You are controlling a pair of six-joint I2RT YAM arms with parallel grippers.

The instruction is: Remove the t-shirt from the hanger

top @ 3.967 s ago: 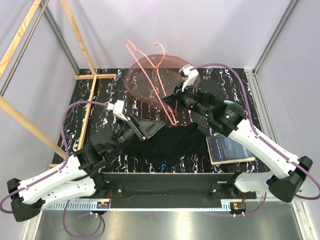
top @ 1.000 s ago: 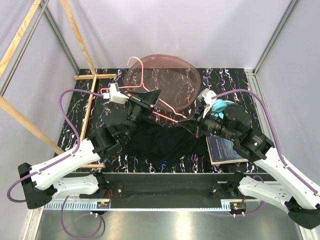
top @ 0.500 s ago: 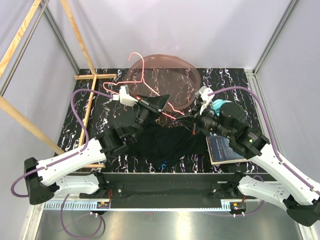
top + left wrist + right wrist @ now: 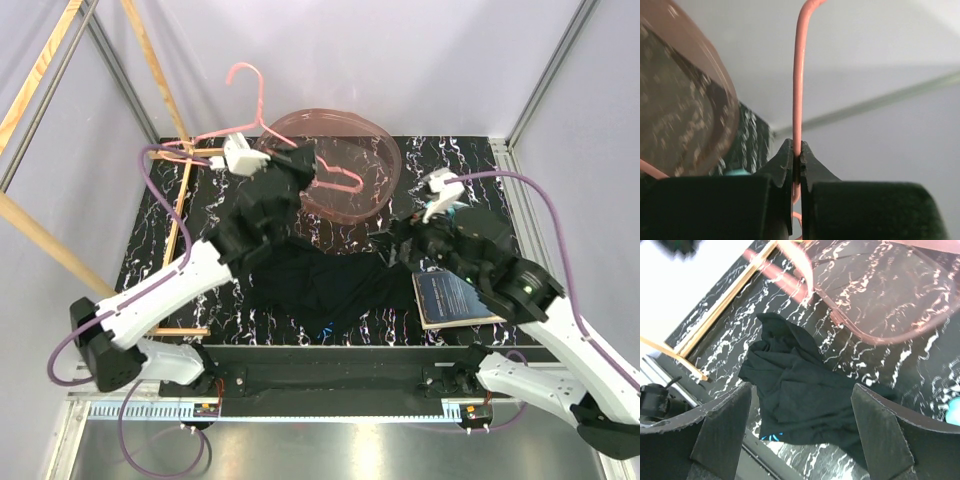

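The black t-shirt [image 4: 318,285] lies crumpled on the marbled table, clear of the hanger, its small blue tag [image 4: 771,436] at its near edge. The pink wire hanger [image 4: 246,82] hangs in the air over the basin, hook uppermost. My left gripper [image 4: 308,172] is shut on its wire [image 4: 799,75], which runs straight up from between the fingertips [image 4: 784,161]. My right gripper [image 4: 392,248] stands open above the t-shirt's [image 4: 800,390] right side. Nothing lies between its fingers [image 4: 725,425], and the cloth shows below them.
The translucent pink basin [image 4: 378,140] stands at the back centre, seen also in the right wrist view [image 4: 880,295]. A dark blue book [image 4: 460,298] lies front right. A wooden frame [image 4: 180,215] runs along the left. A teal object [image 4: 954,412] sits by the book.
The left arm has lifted the hanger up and back over the basin, away from the t-shirt. The right gripper has opened and drawn back to the right. The t-shirt stays on the table.
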